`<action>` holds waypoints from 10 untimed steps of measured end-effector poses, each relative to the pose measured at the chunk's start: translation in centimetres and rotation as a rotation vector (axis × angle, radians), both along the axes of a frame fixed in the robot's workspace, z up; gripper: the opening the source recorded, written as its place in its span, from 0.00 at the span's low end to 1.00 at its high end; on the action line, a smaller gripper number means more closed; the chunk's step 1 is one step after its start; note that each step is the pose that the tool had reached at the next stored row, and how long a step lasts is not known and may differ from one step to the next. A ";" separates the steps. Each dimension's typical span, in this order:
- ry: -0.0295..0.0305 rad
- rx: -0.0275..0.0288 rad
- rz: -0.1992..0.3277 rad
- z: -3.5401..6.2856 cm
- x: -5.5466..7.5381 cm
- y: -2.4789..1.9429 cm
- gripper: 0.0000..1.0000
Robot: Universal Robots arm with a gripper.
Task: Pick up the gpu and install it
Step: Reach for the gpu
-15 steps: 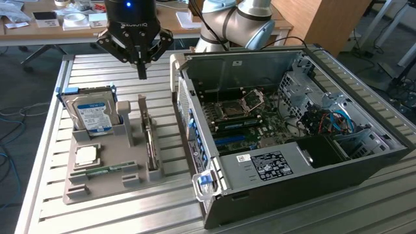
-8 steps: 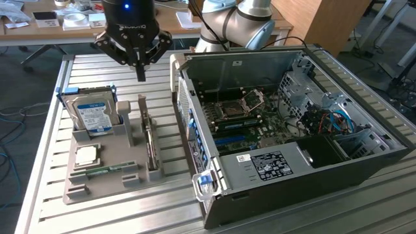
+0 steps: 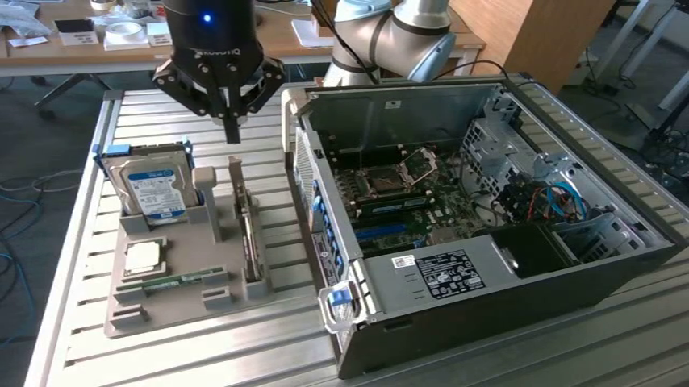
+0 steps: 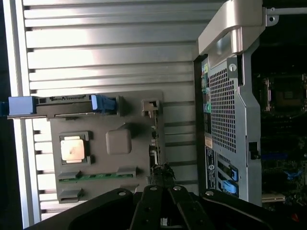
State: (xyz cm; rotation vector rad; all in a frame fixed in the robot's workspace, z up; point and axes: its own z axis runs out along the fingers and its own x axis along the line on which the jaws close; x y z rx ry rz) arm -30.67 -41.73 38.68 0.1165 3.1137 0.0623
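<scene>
Above the holder (image 3: 173,310), the gripper (image 3: 231,133) hangs pinched together, empty; the gpu (image 3: 251,238) stands edgewise beneath it.

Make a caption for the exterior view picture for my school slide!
Shut gripper hovers above the gpu, which stands on edge in a gray holder beside the open computer case.

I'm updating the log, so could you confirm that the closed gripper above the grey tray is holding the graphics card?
Not quite: the closed gripper above the grey tray holds nothing. The exterior view shows the graphics card standing on edge in its slot in the tray, below the gripper and apart from it.
</scene>
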 end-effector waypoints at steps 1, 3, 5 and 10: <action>0.0001 -0.0003 0.000 0.00 0.0 -0.24 0.11; 0.0000 -0.0005 0.000 -0.01 -0.1 -0.74 0.11; 0.0000 -0.0007 0.000 -0.02 -0.2 -1.29 0.11; 0.0001 -0.0015 0.000 -0.03 -0.3 -2.62 0.11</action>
